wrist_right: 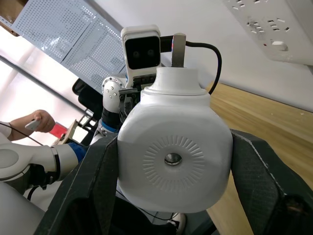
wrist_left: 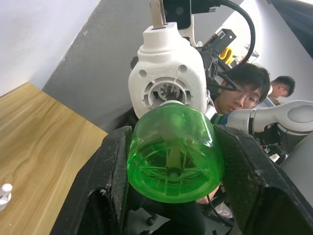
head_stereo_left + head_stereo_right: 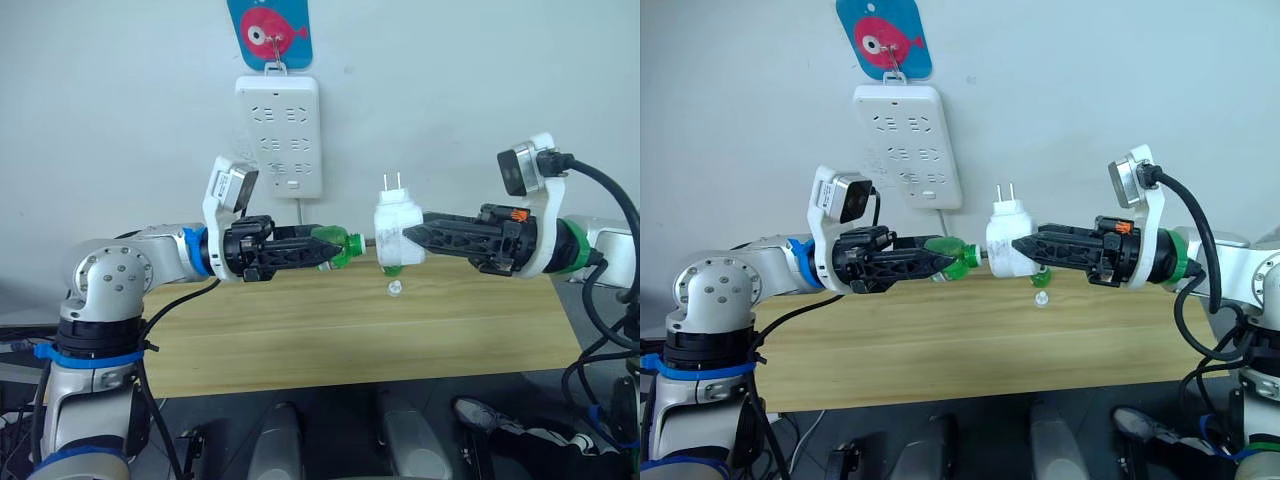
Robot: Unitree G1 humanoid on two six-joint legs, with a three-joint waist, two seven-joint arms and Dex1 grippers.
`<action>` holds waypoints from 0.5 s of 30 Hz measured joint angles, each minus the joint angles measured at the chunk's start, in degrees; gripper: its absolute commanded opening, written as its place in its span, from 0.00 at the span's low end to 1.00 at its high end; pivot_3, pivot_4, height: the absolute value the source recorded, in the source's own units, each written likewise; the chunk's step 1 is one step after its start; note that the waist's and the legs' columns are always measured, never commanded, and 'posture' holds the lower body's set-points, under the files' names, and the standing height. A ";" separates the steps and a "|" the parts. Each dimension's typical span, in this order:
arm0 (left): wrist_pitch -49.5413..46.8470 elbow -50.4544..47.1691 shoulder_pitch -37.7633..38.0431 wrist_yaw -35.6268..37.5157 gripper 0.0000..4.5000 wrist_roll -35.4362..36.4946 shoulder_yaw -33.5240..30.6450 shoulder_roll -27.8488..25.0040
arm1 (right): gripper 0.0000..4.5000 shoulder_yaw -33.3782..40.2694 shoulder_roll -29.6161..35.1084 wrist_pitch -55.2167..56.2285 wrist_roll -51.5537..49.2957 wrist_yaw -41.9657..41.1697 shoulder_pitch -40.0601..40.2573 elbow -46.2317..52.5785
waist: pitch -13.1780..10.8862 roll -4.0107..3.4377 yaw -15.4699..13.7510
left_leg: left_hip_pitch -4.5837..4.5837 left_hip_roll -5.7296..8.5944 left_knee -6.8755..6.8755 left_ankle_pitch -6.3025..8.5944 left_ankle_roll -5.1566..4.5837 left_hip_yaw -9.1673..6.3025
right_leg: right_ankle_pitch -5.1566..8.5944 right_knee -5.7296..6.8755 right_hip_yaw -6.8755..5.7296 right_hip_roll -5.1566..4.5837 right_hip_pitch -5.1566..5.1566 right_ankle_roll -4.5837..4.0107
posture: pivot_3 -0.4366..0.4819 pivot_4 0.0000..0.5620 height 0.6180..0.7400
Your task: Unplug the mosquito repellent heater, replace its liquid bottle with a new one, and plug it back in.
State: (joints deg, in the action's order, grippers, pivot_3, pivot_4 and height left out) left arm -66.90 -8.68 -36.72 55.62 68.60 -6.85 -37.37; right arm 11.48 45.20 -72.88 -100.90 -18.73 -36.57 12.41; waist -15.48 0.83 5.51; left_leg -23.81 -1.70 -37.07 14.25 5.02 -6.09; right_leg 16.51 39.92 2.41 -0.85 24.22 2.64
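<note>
While gripped: one heater [image 3: 397, 236], one bottle [image 3: 338, 248].

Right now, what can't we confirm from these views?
- Whether the translucent green plastic bottle is threaded into the white rounded plug-in heater: in the head views the joint is too small, and in the left wrist view the bottle's base covers it.
- What the small clear piece on the light wooden table is: too small.
- The white wall power strip: cut off by the edge in the right wrist view.

Silver-grey arms, blue rings, black cables, black two-fingered pincers, white wrist cameras
</note>
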 measured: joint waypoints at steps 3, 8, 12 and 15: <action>0.00 0.00 -0.01 -0.01 0.51 0.00 0.00 0.07 | 0.65 -0.57 0.93 0.10 -0.09 -0.31 0.26 0.00 | 0.00 0.00 -0.02 | 0.00 0.00 0.00 0.00 0.00 0.00 | 0.00 0.00 0.00 0.00 0.00 0.00 | 0.32 0.41 0.88; 0.11 0.01 -0.04 0.29 0.51 -1.14 0.44 0.00 | 0.65 -1.60 1.70 0.89 -0.99 -0.95 0.57 0.01 | 0.00 0.00 -0.07 | 0.00 0.00 -0.01 0.00 0.00 0.00 | 0.00 0.00 0.00 0.00 0.00 0.00 | 0.32 0.41 0.88; 0.55 0.00 -0.03 1.34 0.51 -2.32 1.16 -0.02 | 0.65 -1.93 2.02 1.35 -1.75 -1.05 0.56 0.02 | 0.00 0.00 -0.09 | 0.00 0.00 -0.01 0.00 0.00 0.00 | 0.00 0.00 0.00 0.00 0.00 0.00 | 0.32 0.42 0.88; 1.03 0.01 -0.02 1.40 0.51 -2.61 1.22 0.03 | 0.65 -2.15 2.10 1.90 -1.76 -0.99 0.56 0.03 | 0.00 0.00 -0.09 | 0.00 0.00 -0.01 0.00 0.00 0.00 | 0.00 0.00 0.00 0.00 0.00 0.00 | 0.32 0.42 0.88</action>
State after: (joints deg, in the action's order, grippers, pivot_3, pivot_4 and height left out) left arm -65.86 -8.68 -36.75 57.02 65.99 -5.63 -37.34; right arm 9.33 47.29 -70.99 -102.66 -19.72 -36.01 12.44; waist -15.48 0.83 5.42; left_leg -23.81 -1.70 -37.08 14.25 5.02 -6.09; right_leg 16.51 39.92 2.41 -0.85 24.22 2.64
